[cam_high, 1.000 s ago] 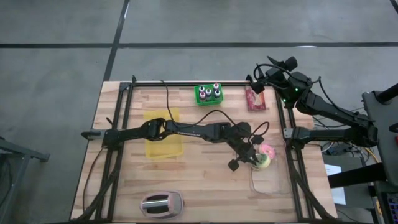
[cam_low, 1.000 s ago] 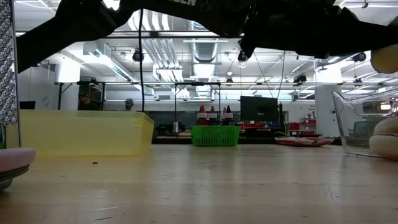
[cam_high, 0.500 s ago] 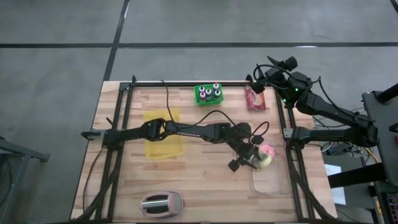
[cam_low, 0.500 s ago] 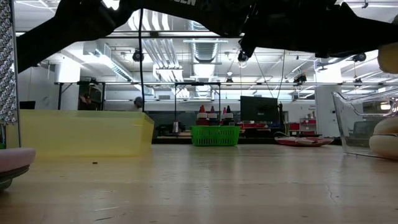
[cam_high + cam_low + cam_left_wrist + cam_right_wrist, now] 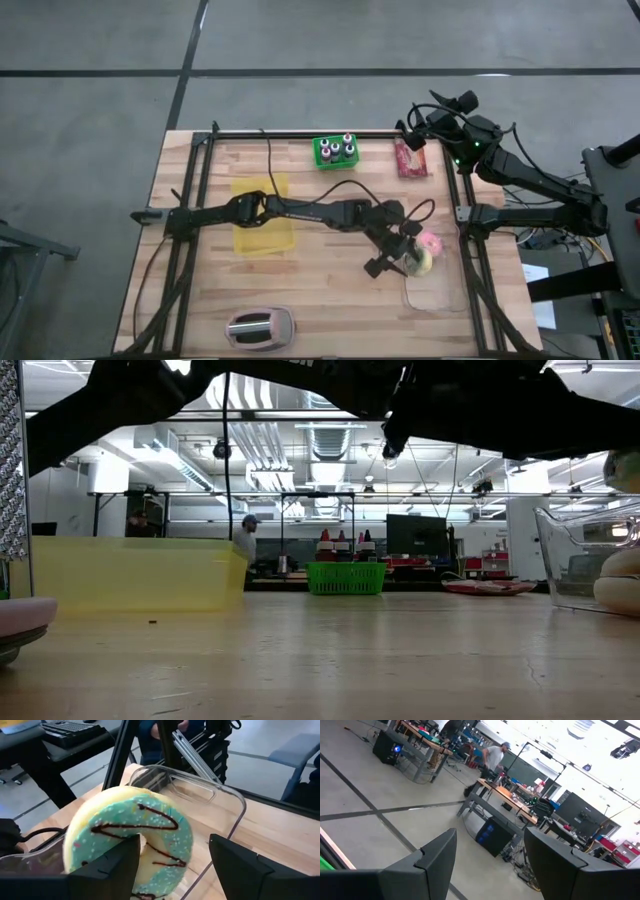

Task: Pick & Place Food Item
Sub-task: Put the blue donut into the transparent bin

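Doughnut (image 5: 132,842), teal-iced, is released from the left tool's (image 5: 398,253) fingers over the clear container (image 5: 227,802) on the counter (image 5: 320,300). Right tool (image 5: 415,130) is parked, spread wide.

- From down at the wooden surface (image 5: 330,660), a dark arm (image 5: 330,385) stretches across overhead.
- A yellow translucent bin (image 5: 135,573) stands left of centre.
- A green basket (image 5: 346,577) with bottles sits further back, mid-surface.
- A clear container (image 5: 585,565) is at the right edge, something pale and rounded inside.
- A pinkish object (image 5: 22,620) pokes in at the left edge.
- A person (image 5: 244,540) stands in the room behind.
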`<state>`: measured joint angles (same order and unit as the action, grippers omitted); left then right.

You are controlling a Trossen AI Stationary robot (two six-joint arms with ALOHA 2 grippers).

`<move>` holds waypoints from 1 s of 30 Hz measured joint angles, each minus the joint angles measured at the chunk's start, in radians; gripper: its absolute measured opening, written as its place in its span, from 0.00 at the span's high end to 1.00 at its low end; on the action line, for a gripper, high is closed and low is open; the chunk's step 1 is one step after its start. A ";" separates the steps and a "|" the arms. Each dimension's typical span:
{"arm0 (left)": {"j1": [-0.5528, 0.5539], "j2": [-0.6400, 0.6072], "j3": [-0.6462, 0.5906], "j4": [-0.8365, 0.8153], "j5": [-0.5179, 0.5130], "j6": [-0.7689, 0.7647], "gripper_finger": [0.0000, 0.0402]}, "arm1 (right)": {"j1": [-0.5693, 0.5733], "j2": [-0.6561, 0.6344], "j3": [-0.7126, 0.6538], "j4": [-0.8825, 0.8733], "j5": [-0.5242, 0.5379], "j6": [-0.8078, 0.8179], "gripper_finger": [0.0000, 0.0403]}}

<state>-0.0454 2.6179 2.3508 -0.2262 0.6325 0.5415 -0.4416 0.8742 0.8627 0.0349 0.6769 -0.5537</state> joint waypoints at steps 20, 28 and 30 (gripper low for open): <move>-0.022 0.000 0.000 -0.014 -0.177 -0.069 0.44 | 0.000 0.000 0.000 0.000 -0.003 0.000 0.43; -0.032 -0.001 0.005 -0.082 -0.211 -0.072 0.45 | 0.000 0.000 0.000 0.000 -0.003 0.000 0.43; -0.030 -0.004 0.004 -0.108 -0.217 -0.078 0.45 | 0.000 0.000 0.000 0.002 -0.003 0.000 0.43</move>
<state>-0.0759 2.6135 2.3549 -0.3346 0.4159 0.4633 -0.4414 0.8742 0.8627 0.0372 0.6739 -0.5533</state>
